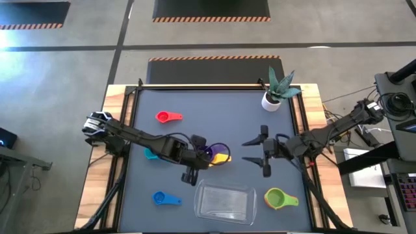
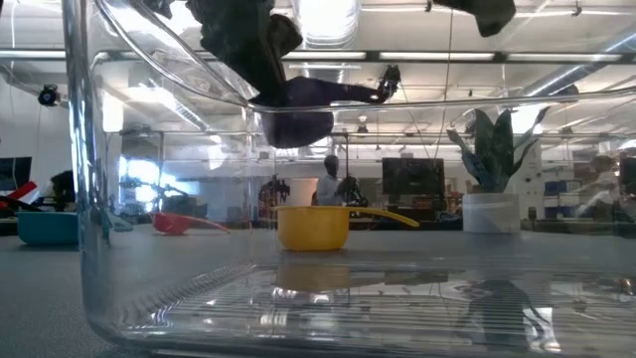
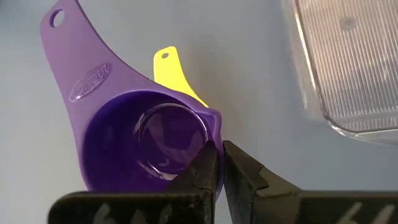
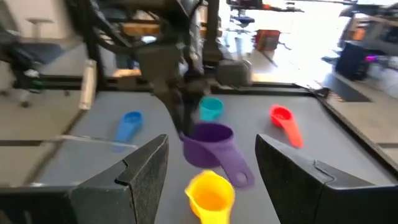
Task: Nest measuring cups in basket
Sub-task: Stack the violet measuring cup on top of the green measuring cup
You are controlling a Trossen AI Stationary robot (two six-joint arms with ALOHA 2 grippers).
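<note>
My left gripper [image 3: 221, 165] is shut on the purple measuring cup [image 3: 146, 140], which hangs above the table near its middle, over the yellow cup [image 2: 313, 227]. My right gripper [image 1: 247, 151] is open and empty, just right of both cups. The red cup [image 1: 168, 117] lies at the far left. The teal cup [image 1: 151, 154] is partly hidden under my left arm. The blue cup [image 1: 166, 198] and the green cup [image 1: 279, 198] lie left and right of the clear basket [image 1: 224, 203] at the near edge. No orange cup shows. My left gripper holds the purple cup by its rim [image 3: 217, 134], beside the small spout and roughly opposite the handle [image 3: 74, 68]. One finger [image 3: 204, 168] is inside the bowl and the other [image 3: 245, 171] is outside. The fingers point down from above. The cup is lifted clear and about level, handle [image 2: 358, 94] sticking out sideways.
A small white plant pot [image 1: 273, 97] stands at the far right of the table. The basket's clear wall [image 2: 84, 199] fills the front of the low view. People show in the room beyond the table.
</note>
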